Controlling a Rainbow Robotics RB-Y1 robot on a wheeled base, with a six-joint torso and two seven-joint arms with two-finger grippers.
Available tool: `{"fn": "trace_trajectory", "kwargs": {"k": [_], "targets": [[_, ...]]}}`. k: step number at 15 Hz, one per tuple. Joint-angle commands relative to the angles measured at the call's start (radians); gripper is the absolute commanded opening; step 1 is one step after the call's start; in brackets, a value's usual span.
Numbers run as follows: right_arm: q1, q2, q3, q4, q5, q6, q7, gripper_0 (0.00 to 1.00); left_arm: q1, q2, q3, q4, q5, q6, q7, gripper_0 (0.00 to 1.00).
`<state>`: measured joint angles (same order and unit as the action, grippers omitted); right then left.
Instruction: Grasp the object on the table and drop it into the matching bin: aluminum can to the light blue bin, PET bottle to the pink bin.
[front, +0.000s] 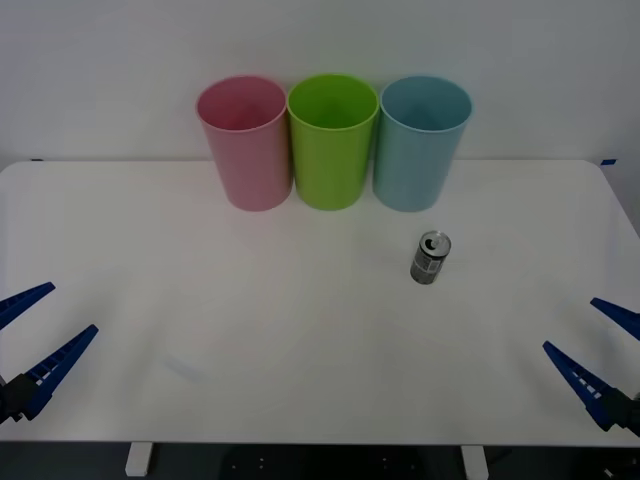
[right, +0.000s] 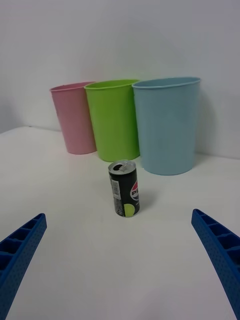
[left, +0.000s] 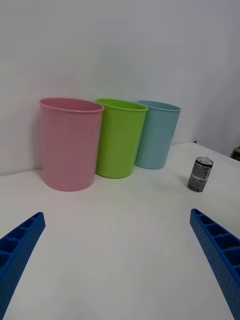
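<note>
Can (front: 431, 258) stands upright on table (front: 300, 350) near light blue bin (front: 421, 142)

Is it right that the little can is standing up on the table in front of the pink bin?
Not quite. The can does stand upright on the table, but in front of the light blue bin, not the pink bin. The front view shows it.

A lab-like test setup: bare white table (front: 300, 380) against a plain white wall (front: 320, 40).
</note>
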<state>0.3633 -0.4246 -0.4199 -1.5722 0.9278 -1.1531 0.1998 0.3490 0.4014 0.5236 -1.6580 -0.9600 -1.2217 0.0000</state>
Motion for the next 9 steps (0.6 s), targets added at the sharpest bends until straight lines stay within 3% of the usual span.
{"fn": "trace_trajectory", "kwargs": {"k": [1,6,9], "targets": [[-0.029,0.0,0.05,0.046,0.0,0.041,0.099,1.0,0.0,0.0,0.0,0.0,0.0,0.0,0.0,1.0],[-0.058,0.021,0.141,0.057,0.003,0.151,0.136,1.0,0.0,0.0,0.0,0.0,0.0,0.0,0.0,1.0],[-0.141,0.096,0.13,0.132,0.091,0.153,0.148,1.0,0.0,0.0,0.0,0.0,0.0,0.0,0.0,1.0]]}}
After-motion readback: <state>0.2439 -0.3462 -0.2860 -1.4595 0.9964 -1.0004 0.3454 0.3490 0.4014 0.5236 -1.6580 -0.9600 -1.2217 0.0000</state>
